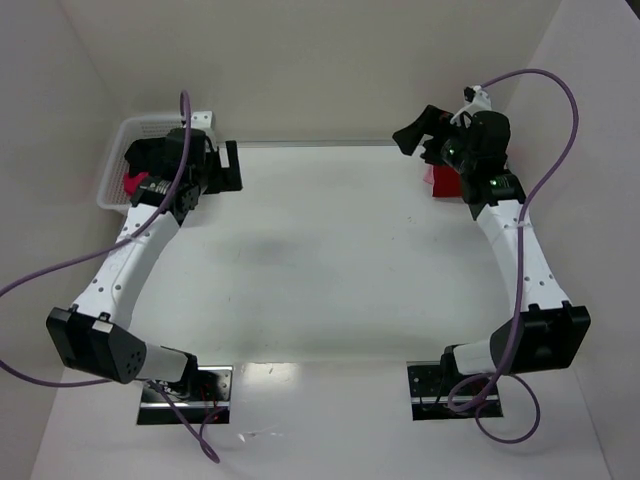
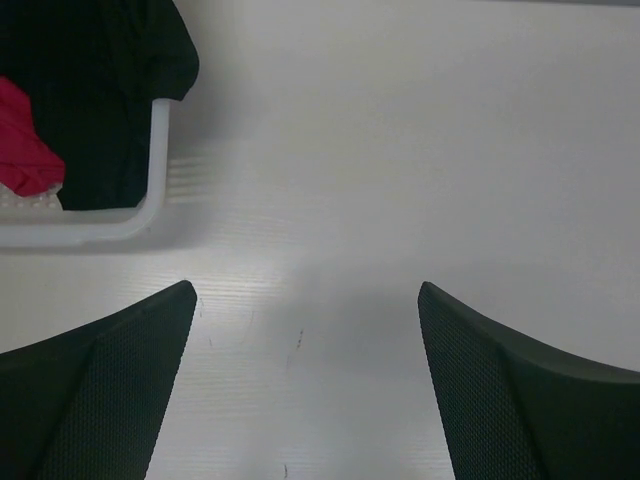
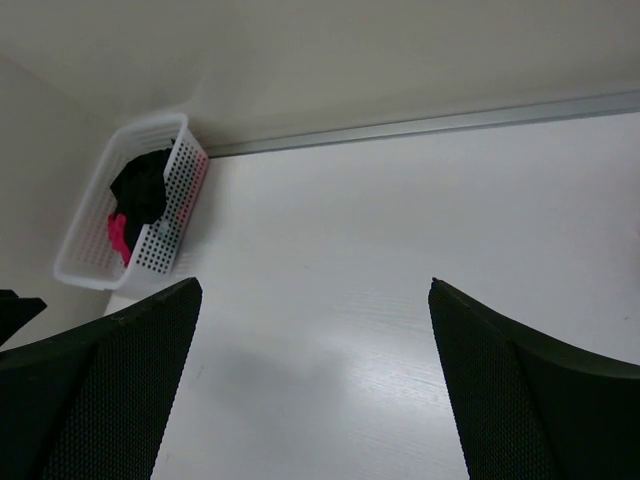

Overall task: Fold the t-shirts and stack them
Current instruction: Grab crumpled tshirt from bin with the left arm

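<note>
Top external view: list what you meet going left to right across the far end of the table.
basket → pink shirt lying in it → left gripper → right gripper → red shirt, partly hidden under the right arm

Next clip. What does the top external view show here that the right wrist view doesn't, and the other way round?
Top external only: the left arm and right arm down to their bases, and a red cloth on the table, partly hidden by the right arm. Right wrist only: the basket with its mesh side wall unobstructed, the black shirt clearly inside, and the right tool open, nothing between its fingers. Both: the white basket in the far left corner with the pink shirt in it.
</note>
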`<state>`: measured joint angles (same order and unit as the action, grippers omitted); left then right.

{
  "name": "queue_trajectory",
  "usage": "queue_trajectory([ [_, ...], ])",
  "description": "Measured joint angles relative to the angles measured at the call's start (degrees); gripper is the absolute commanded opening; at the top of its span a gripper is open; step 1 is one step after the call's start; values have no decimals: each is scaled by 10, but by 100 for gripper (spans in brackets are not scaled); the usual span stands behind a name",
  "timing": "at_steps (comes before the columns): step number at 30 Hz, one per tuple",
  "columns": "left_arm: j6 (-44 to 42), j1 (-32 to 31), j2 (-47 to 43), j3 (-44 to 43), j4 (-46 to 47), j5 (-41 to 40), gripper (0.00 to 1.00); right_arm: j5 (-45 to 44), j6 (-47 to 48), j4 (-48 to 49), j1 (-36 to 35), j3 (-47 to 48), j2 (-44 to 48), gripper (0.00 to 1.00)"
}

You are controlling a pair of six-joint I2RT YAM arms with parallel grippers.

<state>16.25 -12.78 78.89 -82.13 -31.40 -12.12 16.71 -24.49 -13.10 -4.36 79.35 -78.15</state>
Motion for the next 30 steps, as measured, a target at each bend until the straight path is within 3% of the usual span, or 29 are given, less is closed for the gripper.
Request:
queue_trajectory([
  [8, 0, 14, 33, -80, 0, -47, 100, 1, 14, -12, -9, 97, -99, 100],
  [14, 2, 109, 87, -130, 14, -17, 100, -21, 44, -24, -47, 175, -170, 100],
  [24, -10, 246, 309, -282, 31, 60, 100, -10, 45, -26, -57, 176, -200, 100],
  [30, -9, 265, 411, -332, 41, 63, 100, -10, 47, -27, -57, 170, -200, 100],
])
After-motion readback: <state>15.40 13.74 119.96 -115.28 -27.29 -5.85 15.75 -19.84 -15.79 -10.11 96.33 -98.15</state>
